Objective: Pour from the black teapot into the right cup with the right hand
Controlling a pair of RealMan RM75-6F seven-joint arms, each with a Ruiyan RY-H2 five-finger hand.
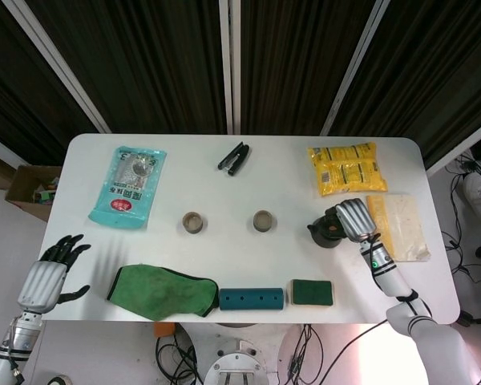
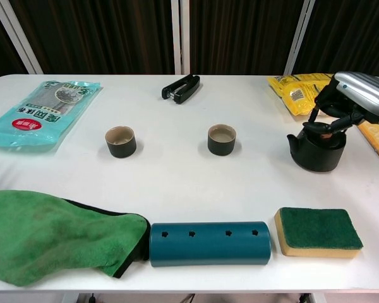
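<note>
Black and squat, the teapot (image 2: 316,150) is seen at the right of the chest view, gripped from above by the right hand (image 2: 354,98). The right cup (image 2: 222,139) stands near frame centre, with bare white table (image 2: 177,177) between the two. A sponge (image 2: 319,231) lies at lower right. At the head view's lower left, past the table edge, the left hand (image 1: 46,277) is held with fingers spread, holding nothing.

Take the right cup (image 2: 222,139) as your landmark: the other cup (image 2: 120,141) sits well to its left, the teapot (image 2: 316,149) well to its right, the stapler (image 2: 180,88) behind it, and the cylinder (image 2: 210,243) in front, with the sponge (image 2: 318,231) beside that.
</note>
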